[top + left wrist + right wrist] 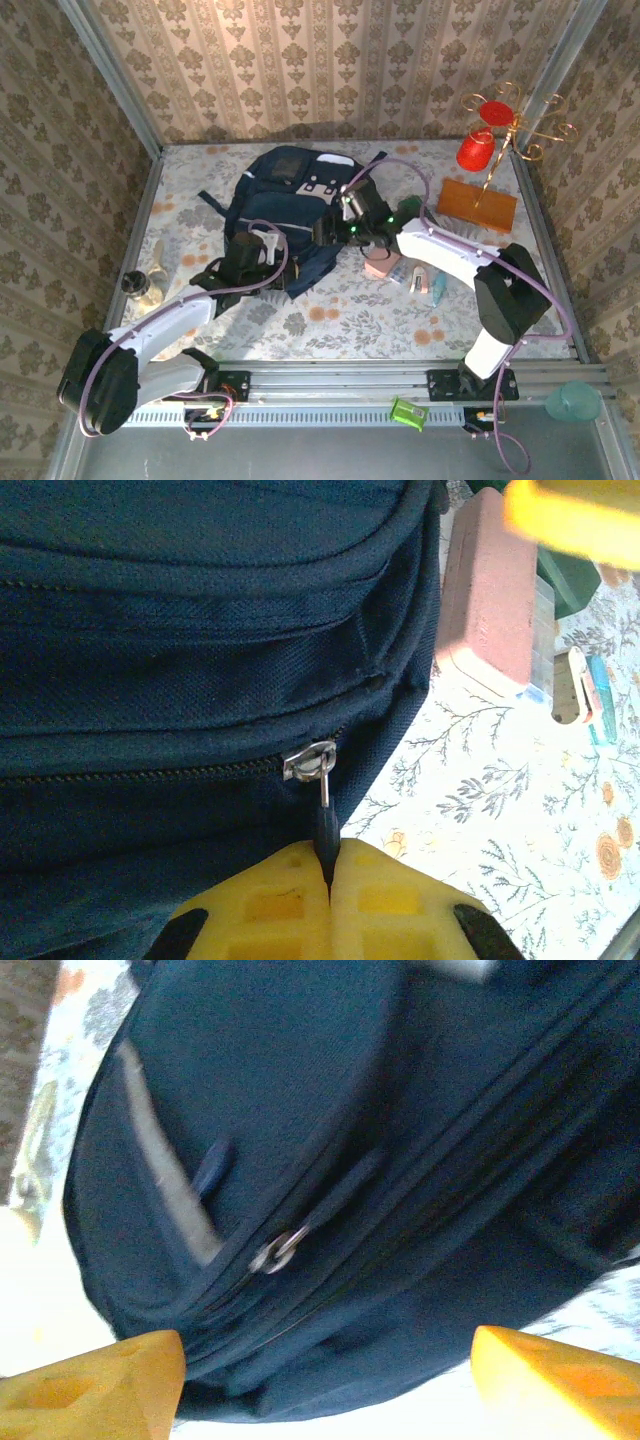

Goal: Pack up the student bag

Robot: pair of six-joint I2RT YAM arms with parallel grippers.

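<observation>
The student bag (285,195), dark navy with pale front patches, lies on the floral table at centre back. My left gripper (258,262) sits at its near edge. In the left wrist view the yellow fingers (290,900) are pressed together on the black zipper pull (324,830), which hangs from a metal slider (309,761) at the end of a closed zip on the bag (180,630). My right gripper (340,222) hovers at the bag's right side. Its jaws (320,1360) stand wide apart with nothing between them, over the bag (300,1110) and another zipper slider (272,1253).
A pink box (382,265) lies just right of the bag, with teal items (437,283) beside it. An orange wooden block (477,203) and a gold stand holding a red cup (477,150) stand back right. A small jar (140,285) sits at the left.
</observation>
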